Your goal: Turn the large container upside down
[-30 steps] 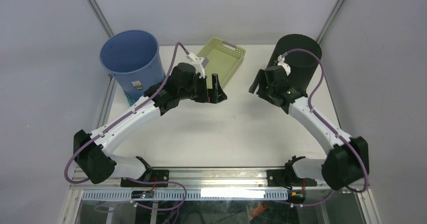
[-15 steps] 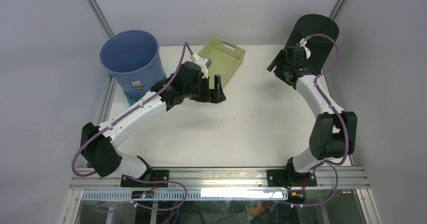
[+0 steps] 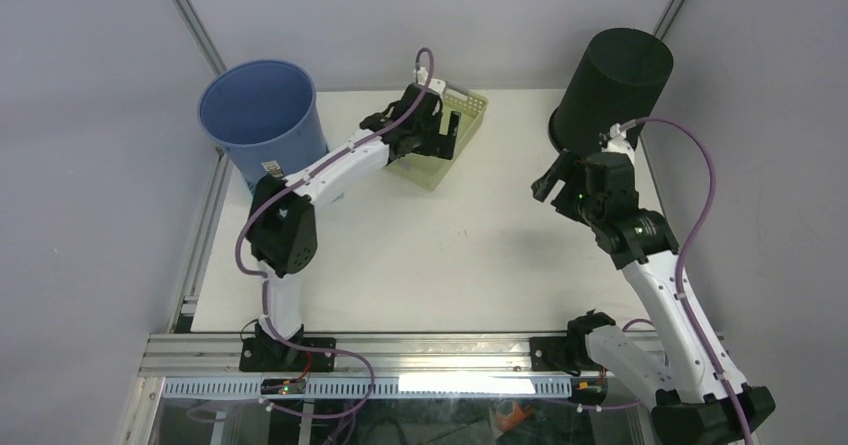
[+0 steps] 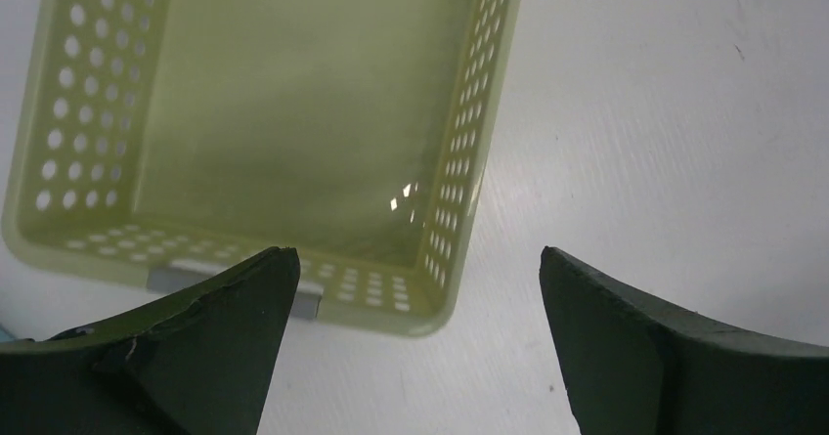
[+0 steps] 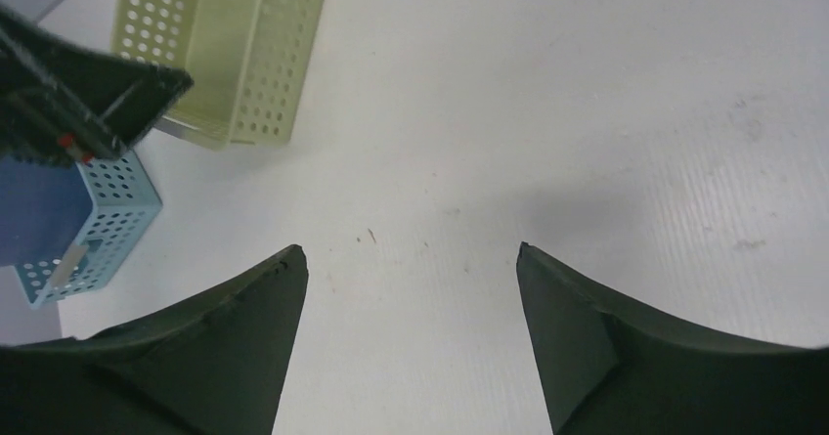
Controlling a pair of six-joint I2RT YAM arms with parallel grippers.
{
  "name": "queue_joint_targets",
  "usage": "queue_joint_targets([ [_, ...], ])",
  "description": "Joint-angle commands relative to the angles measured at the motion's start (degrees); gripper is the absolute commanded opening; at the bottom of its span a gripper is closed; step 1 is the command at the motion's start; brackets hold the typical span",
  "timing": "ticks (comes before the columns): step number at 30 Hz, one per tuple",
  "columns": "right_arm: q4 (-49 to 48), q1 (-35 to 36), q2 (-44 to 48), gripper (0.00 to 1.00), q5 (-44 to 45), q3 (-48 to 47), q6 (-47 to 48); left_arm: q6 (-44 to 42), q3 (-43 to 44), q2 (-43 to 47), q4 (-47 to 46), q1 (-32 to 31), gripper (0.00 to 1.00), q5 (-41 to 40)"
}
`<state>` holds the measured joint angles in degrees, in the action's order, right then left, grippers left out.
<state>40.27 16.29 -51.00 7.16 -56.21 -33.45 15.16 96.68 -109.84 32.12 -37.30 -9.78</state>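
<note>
The large container (image 3: 610, 83), a black cylinder, stands at the back right with a flat closed end facing up. My right gripper (image 3: 550, 181) is open and empty just in front of it and to its left, not touching it. In the right wrist view its fingers (image 5: 235, 327) hang over bare white table and the container is out of view. My left gripper (image 3: 442, 137) is open and empty above the near corner of a yellow-green basket (image 4: 293, 112); nothing lies between its fingers (image 4: 205, 337).
A blue bucket (image 3: 262, 115) stands mouth up at the back left, with a small light-blue perforated basket (image 5: 83, 230) at its foot. The yellow-green basket (image 3: 462, 115) lies at the back centre. The table (image 3: 450, 255) ends at a metal rail by the arm bases.
The black container shifted toward the back right, still standing on end. My right arm drew back from it toward the front and its jaws widened slightly. My left arm reached back over the yellow-green basket.
</note>
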Motion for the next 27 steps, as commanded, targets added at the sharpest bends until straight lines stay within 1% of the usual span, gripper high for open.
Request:
queue_joint_targets([
  [1, 9.96, -0.27, 3.98, 0.83, 3.68, -1.63, -1.66, -6.91, 9.70, -9.24, -0.28, -0.47, 0.99, -1.66],
  [5, 13.40, -0.19, 5.32, 0.83, 3.37, -3.15, -2.06, -7.28, 15.85, -14.85, 2.70, -1.57, 0.99, -0.10],
  [8, 14.66, -0.25, 5.42, 0.83, 2.93, -3.55, -2.17, -8.68, 18.57, -17.92, 4.76, -3.05, 0.99, -2.11],
  [9, 14.98, -0.22, 5.51, 0.83, 2.75, -3.57, -2.29, -8.85, 19.24, -18.70, 5.41, -3.25, 0.97, -2.34],
  [11, 16.39, -0.22, 5.65, 0.83, 2.98, -3.53, -2.97, -8.78, 20.18, -19.83, 6.47, -3.34, 0.87, -1.83],
  [16, 18.38, -0.21, 7.52, 0.83, 3.71, -2.65, -3.62, -9.57, 21.04, -19.41, 7.78, -4.74, 0.57, -1.55],
  [20, 19.03, -0.27, 8.21, 0.83, 3.83, -3.58, -3.75, -10.23, 21.48, -19.33, 7.99, -5.96, 0.25, 0.24],
  [21, 19.24, -0.21, 8.15, 0.83, 3.89, -4.24, -3.74, -10.09, 21.67, -19.23, 8.16, -6.21, 0.19, 1.00],
  [24, 19.76, -0.24, 7.87, 0.83, 3.96, -6.40, -3.35, -9.84, 23.21, -18.79, 9.57, -7.27, 0.10, 1.77],
  [26, 20.03, -0.27, 7.57, 0.83, 4.48, -8.09, -2.80, -9.59, 25.26, -18.08, 11.66, -8.02, 0.07, 2.92],
  [27, 20.09, -0.29, 7.33, 0.83, 4.79, -8.92, -2.47, -9.29, 27.11, -17.37, 12.67, -8.46, 0.04, 4.18],
])
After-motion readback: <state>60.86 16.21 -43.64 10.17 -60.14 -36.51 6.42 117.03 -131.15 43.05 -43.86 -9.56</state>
